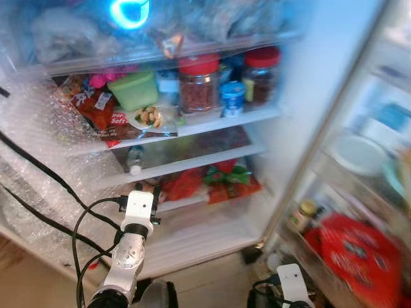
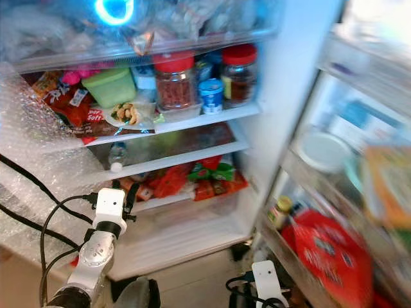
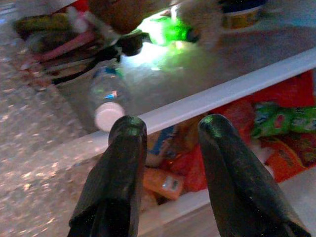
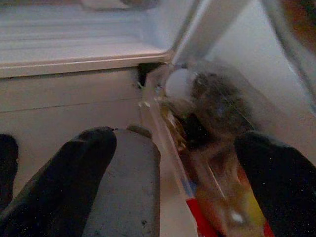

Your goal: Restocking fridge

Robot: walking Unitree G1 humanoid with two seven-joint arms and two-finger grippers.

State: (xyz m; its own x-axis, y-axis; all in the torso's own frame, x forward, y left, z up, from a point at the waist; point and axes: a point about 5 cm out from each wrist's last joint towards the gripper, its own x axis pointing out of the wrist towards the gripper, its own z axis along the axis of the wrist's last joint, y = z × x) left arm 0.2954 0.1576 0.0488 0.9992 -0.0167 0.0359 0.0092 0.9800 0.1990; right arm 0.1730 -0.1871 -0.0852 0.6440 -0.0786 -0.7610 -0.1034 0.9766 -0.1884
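The fridge stands open before me, with its shelves (image 1: 192, 126) partly full. My left gripper (image 3: 170, 131) is open and empty, raised in front of the lower shelves beside a clear water bottle (image 3: 106, 98) lying on its side. To the right of the gripper lie red and green snack packets (image 1: 221, 179). On the shelf above stand two red-lidded jars (image 1: 199, 83), a green tub (image 1: 133, 90) and a blue-lidded cup (image 1: 232, 97). My right gripper (image 4: 177, 163) is open and empty, low down by the bottom corner of the fridge door. Its wrist (image 1: 292, 282) shows at the lower edge.
The open door (image 1: 359, 192) on the right carries a red bag (image 1: 356, 253), a small jar (image 1: 302, 215) and a white round lid (image 1: 356, 154). Bubble wrap (image 1: 32, 160) covers the left side. Black cables (image 1: 77, 231) loop around my left arm.
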